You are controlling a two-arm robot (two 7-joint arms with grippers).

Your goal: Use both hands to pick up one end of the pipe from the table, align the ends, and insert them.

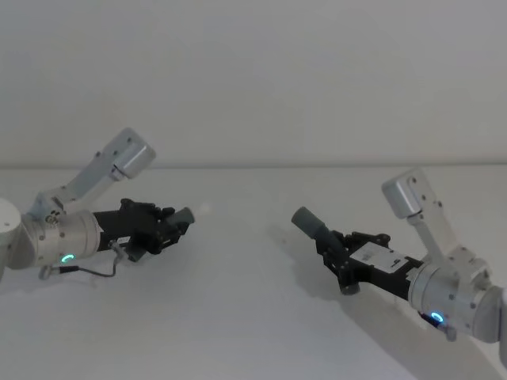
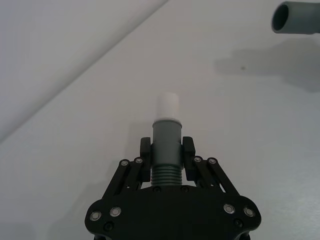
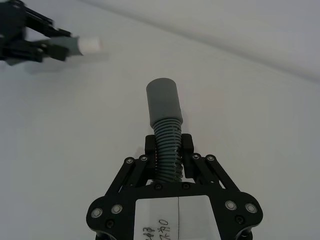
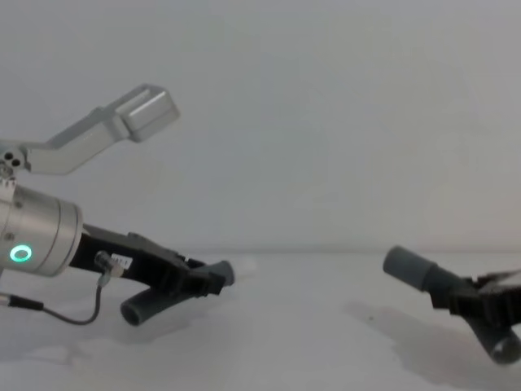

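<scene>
I have the black plastic two-finger left hand (image 1: 171,226) (image 2: 166,150) closed firmly on the dark grey corrugated flexible narrow-cuff hose (image 4: 175,293). Its pads (image 2: 145,150) pinch the base of the smooth grey narrow cuff (image 2: 166,137), right where the ribs begin. The short white tip (image 2: 167,105) sticks out beyond the fingers.

The matching black right hand (image 1: 334,247) (image 3: 169,147) is clamped just as tightly on the second dark grey ribbed piece, the wide-socket hose (image 3: 167,150). It grips the ribs just behind the smooth grey cylindrical wide socket (image 3: 162,102) (image 1: 305,220), so the whole socket stands clear of the fingers.

Taking that wide socket as my reference, the white tip sits well apart from it on the robot's left. The two ends point roughly toward each other. From the left wrist camera the socket's open mouth (image 2: 295,17) lies off to one side of the tip's line, so the ends are not aligned.

The plain white matte worktop (image 1: 238,317) lies below the socket, which is lifted clear of it.

The narrow-cuff hose's ribbed tail (image 4: 137,310) droops low under the left hand. From the chest camera I cannot say for certain whether it touches the worktop.

The other hose's tail (image 4: 505,346) hangs below the right hand, behind the socket.
</scene>
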